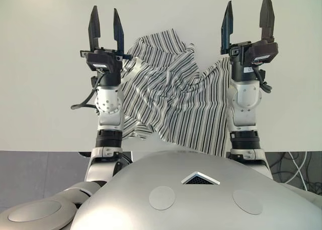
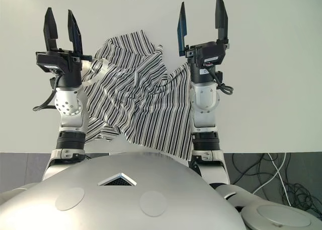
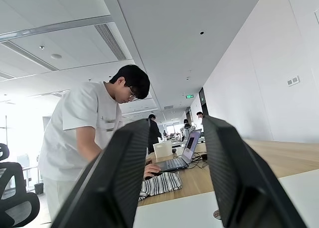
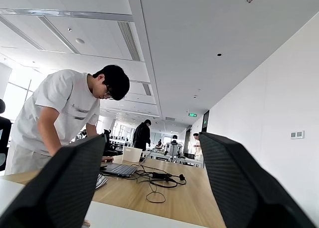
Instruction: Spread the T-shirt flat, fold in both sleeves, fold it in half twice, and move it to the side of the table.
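In the left eye view, the striped T-shirt [image 1: 166, 94] lay crumpled on the white table [image 1: 45, 64] between the two arms. The left gripper [image 1: 105, 21] and right gripper [image 1: 247, 11] were raised, the left part open and the right open wide, holding nothing. Spreading looked not yet begun, and next each gripper would need to come down onto a shirt edge. The left wrist view looked past bare fingers [image 3: 114, 188] to the ceiling [image 3: 164, 33]. In the right wrist view, that gripper's fingers [image 4: 65, 188] were equally bare.

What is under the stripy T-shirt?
The white table lies under the striped T-shirt and shows beside and beyond it. The shirt is crumpled, so whether anything small sits beneath its folds cannot be seen.
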Available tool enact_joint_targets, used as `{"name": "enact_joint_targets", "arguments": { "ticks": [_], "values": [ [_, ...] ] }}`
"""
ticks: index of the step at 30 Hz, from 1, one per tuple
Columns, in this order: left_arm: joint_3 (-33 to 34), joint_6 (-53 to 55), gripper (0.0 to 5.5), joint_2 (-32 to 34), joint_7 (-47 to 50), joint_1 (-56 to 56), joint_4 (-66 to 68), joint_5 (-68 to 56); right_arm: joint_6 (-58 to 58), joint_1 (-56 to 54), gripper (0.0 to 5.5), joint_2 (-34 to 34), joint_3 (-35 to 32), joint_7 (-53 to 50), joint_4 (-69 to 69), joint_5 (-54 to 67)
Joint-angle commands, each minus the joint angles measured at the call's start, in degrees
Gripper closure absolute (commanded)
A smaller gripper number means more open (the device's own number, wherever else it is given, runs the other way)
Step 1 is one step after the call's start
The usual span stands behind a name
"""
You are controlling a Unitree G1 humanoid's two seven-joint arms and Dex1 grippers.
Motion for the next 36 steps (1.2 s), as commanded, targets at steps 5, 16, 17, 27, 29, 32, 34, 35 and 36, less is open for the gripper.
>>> {"name": "enact_joint_targets", "arguments": {
  "ticks": [5,16,17,27,29,32,34,35,36],
  "values": [
    [-0.29,1.86,3.51,0.6,-0.02,-0.78,-1.19,1.38,0.61,-1.14,2.02,-0.95,0.6,1.06,0.77,0.44],
    [-0.04,3.0,3.51,0.79,0.86,-2.14,-0.97,2.27,1.24,-1.68,2.02,-1.43,1.41,1.55,0.81,0.33],
    [-0.05,3.02,3.51,0.87,0.84,-2.23,-1.02,2.33,1.23,-1.68,2.02,-1.45,1.47,1.53,0.85,0.24],
    [-0.23,2.73,3.51,0.99,1.36,-2.22,-1.1,2.98,1.26,-1.59,2.02,-1.51,1.55,1.36,1.12,-0.1],
    [-0.27,2.72,3.51,0.98,1.44,-2.24,-1.15,3.05,1.36,-1.63,2.02,-1.55,1.61,1.42,1.05,-0.16],
    [-0.29,2.8,3.51,1.05,1.47,-2.27,-1.27,3.18,1.44,-1.71,2.02,-1.63,1.76,1.46,0.98,-0.34],
    [-0.26,2.87,3.51,1.1,1.48,-2.27,-1.42,3.23,1.42,-1.74,2.02,-1.68,1.81,1.43,1.0,-0.43],
    [-0.24,2.91,3.51,1.14,1.45,-2.22,-1.61,3.2,1.45,-1.66,2.02,-1.68,1.84,1.37,0.87,-0.54],
    [-0.26,2.96,3.51,1.19,1.41,-2.15,-1.78,3.22,1.51,-1.61,2.02,-1.72,1.89,1.35,0.76,-0.69]
  ]
}}
